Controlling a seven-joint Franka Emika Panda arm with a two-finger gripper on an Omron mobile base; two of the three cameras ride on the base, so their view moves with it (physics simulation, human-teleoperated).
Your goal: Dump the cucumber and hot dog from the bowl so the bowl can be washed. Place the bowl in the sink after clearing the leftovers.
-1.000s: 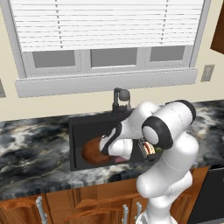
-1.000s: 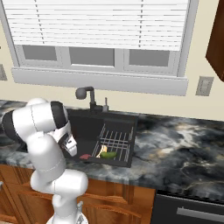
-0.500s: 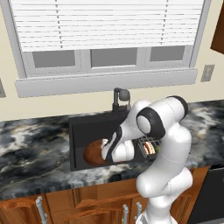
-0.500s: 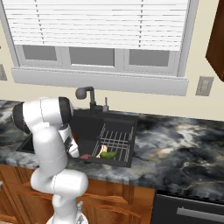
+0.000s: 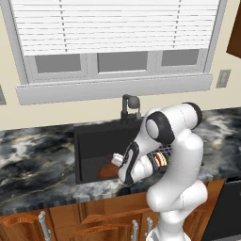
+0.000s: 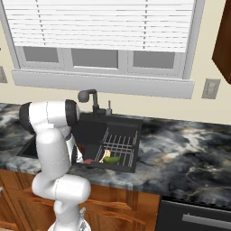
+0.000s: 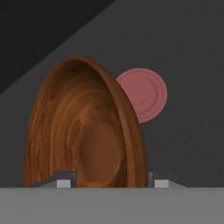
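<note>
Straddling the bowl (image 7: pixel 85 131) rim w/ a gap each side, the gripper (image 7: pixel 109 183) jaws stand parted, no longer pinched as a sec ago: bowl looks released, resting on edge inside the sink (image 5: pixel 94 146) by the red drain (image 7: pixel 146 94). Task prob. near done. Right base view adds the cucumber (image 6: pixel 113 159) & hot dog (image 6: pixel 88 161) lying by the wire rack (image 6: pixel 119 144); left base view gives the bowl low in the basin.

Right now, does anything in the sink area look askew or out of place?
Yes: the bowl stands on edge in the sink beside the red drain, not flat. The cucumber lies on the wire rack, which looks deliberate.
</note>
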